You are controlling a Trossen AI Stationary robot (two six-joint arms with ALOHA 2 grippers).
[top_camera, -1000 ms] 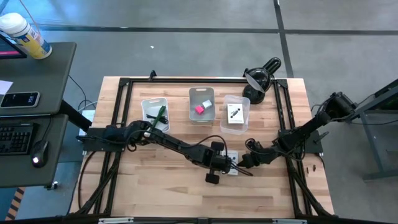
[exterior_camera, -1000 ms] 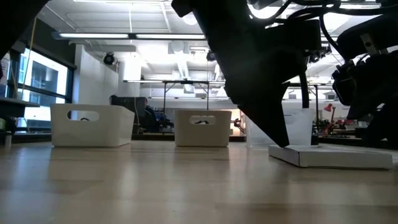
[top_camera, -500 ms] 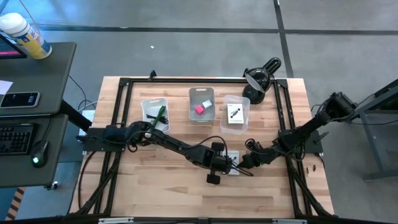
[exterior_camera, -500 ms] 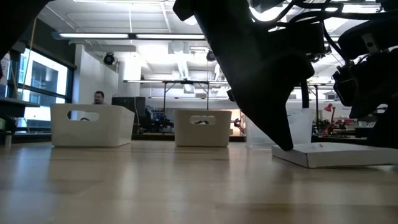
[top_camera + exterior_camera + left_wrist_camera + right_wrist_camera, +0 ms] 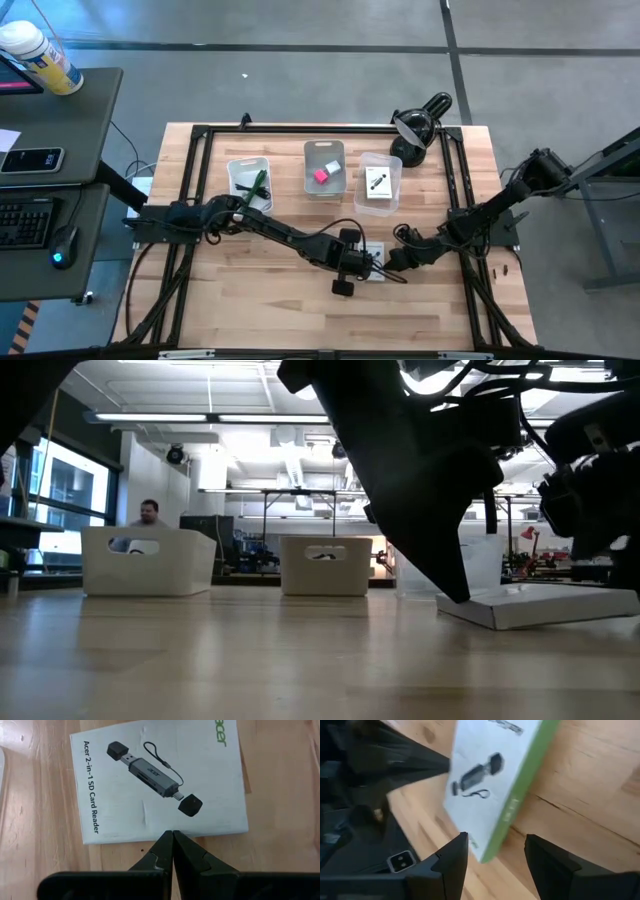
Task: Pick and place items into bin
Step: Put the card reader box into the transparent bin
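A flat white card-reader box [image 5: 374, 249] with black print and a green side lies at the table's middle right. My left gripper [image 5: 173, 834] is shut, its tips against the box's white edge; in the low view its dark finger [image 5: 440, 550] slants down to that end. My right gripper [image 5: 496, 840] is open on the box's other side, and the green edge [image 5: 517, 795] runs between its fingers. The box [image 5: 530, 605] is tilted, with the end toward my right gripper raised. A white, a grey and a clear bin hold a pink block, a white cube, a green pen and another card-reader box. My left gripper sets its shut fingertips [image 5: 167, 840] against the box's white edge [image 5: 150, 838], slanting down from the table's left. That end of the box [image 5: 450, 603] rests on the table. My right gripper stands open around the box's green edge [image 5: 495, 847]; I cannot tell whether a finger touches it.
The black desk lamp [image 5: 415, 125] stands at the far right corner, behind the right bin [image 5: 378, 182]. A black frame [image 5: 200, 135] runs along the table's edges. Bare wood [image 5: 260, 290] lies near the front edge. A person [image 5: 148, 513] shows in the room behind the bins.
The box's end toward my right gripper has risen off the table, so the box now tilts. The end at my left gripper has stayed on the wood. Both arms have kept almost still.
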